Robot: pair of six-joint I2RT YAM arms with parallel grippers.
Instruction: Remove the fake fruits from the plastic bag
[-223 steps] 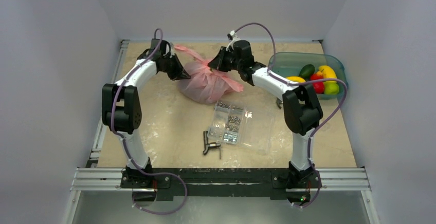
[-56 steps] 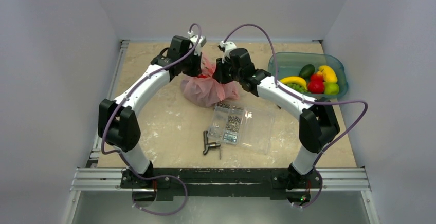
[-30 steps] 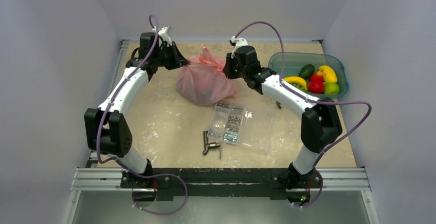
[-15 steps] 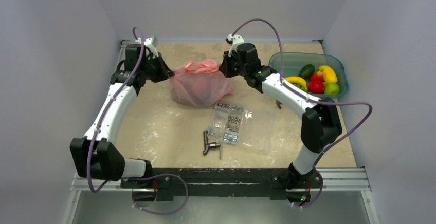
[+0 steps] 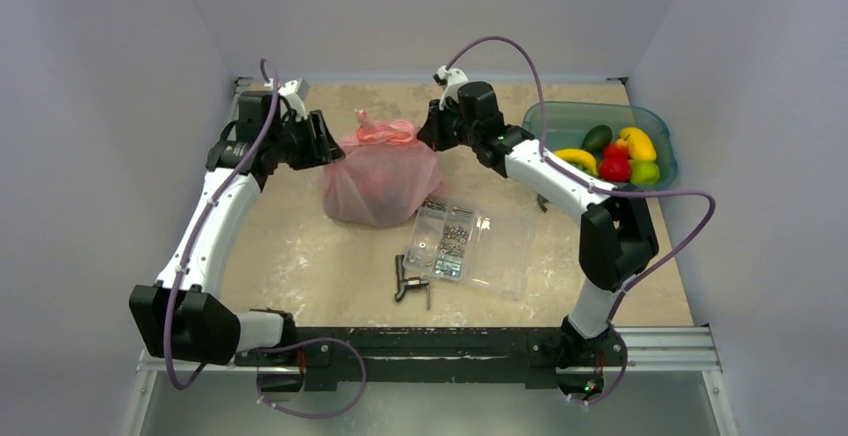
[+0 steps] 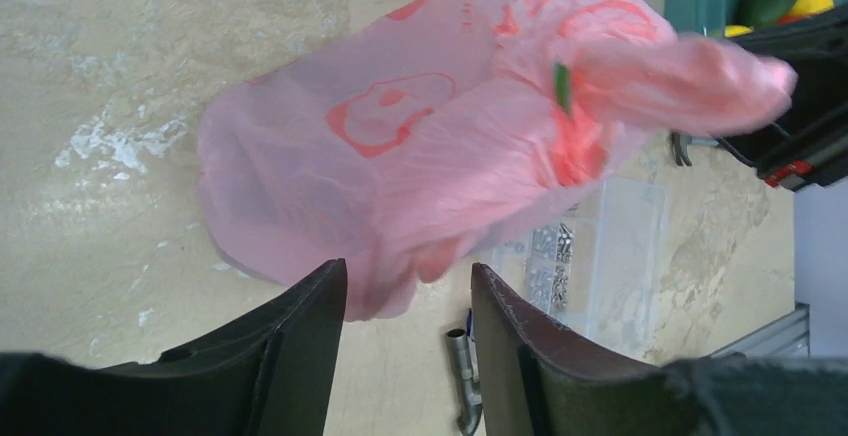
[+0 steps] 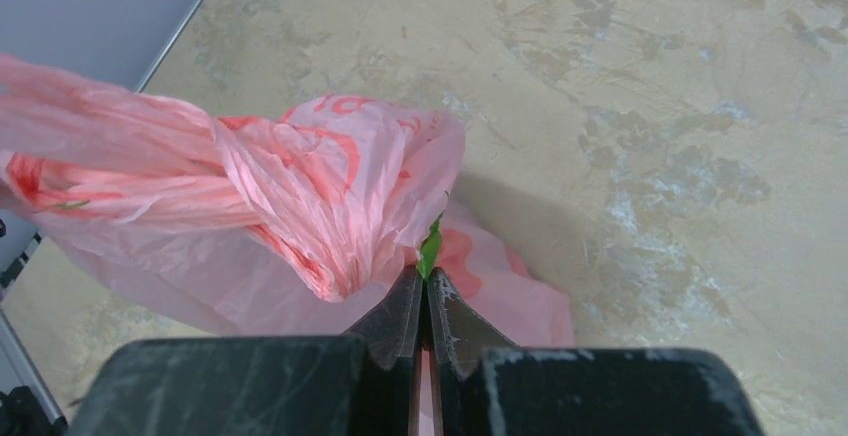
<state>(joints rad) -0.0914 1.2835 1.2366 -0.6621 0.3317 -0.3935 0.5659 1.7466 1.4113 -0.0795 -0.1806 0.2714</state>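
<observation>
R gripper (image 7: 422, 294): jaws pressed together, clamped on a fold of the plastic bag (image 7: 300, 186) right at the tips. A green leaf print pokes out at the pinch. From there the film bunches into a twisted rope running off to the view's left, w/ the bag body spreading below it toward the table (image 7: 620, 106).

L gripper (image 6: 407, 274): jaws apart, wide gap. A drooping lobe of pink film hangs btwn the fingertips (image 6: 325, 291), close to the finger on the view's left and clear of the other. No squeeze on it visible.

Top view: both grippers sit over the far part of the table. L is at the bag's upper left, R at its upper right, w/ the bag btwn them. The bag stands bulging, handles bunched on top, lower part down on the table. Fake fruits: can't pick them out thru the film, only a darker reddish patch approx. mid-bag.

Just beside the bag's near-right edge lies a clear screw box (image 5: 470, 244). A black tool (image 5: 410, 282) lies near the box's near-left corner. A teal bin (image 5: 560, 114) is at the far right, well apart from the bag. It holds a banana (image 5: 575, 155), a red piece (image 5: 616, 169) and green pieces (image 5: 646, 172).
</observation>
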